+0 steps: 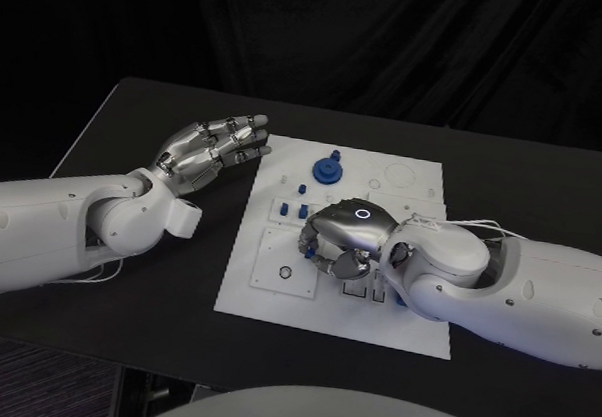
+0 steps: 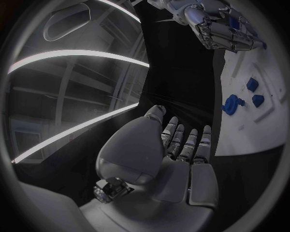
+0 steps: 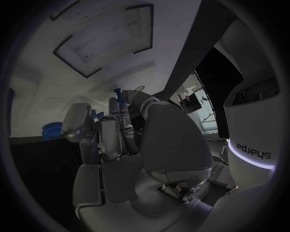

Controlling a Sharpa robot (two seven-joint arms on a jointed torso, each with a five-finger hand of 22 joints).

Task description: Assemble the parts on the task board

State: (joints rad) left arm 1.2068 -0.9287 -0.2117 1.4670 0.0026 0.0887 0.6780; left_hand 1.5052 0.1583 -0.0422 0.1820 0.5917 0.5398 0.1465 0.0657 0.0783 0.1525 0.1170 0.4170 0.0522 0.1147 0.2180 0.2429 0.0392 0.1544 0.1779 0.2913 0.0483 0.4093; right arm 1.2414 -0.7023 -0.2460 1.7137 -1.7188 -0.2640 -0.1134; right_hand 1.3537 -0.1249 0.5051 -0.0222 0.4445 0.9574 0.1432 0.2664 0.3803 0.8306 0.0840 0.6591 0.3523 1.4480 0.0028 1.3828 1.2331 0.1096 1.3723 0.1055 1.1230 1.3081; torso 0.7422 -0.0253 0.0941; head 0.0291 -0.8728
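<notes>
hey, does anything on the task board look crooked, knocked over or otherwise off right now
Nothing stands out. The task board lies flat on the table, blue parts sit on it, the right hand works over its middle, and the left hand hovers open beside it.

Left robot hand flat, spread; right robot hand curled.

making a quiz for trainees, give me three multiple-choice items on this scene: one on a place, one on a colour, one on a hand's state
1. Where is the silver right hand?
A. over the white task board
B. off the black table
C. beside the left arm

2. What colour is the round knobbed part at the board's far end?
A. red
B. blue
C. yellow

3. How is the silver left hand?
A. gripping a part
B. fisted
C. open, holding nothing

Answers: 1 A, it hangs above the board's middle; 2 B, plainly blue; 3 C, fingers stretched beside the board, nothing in them.
</notes>
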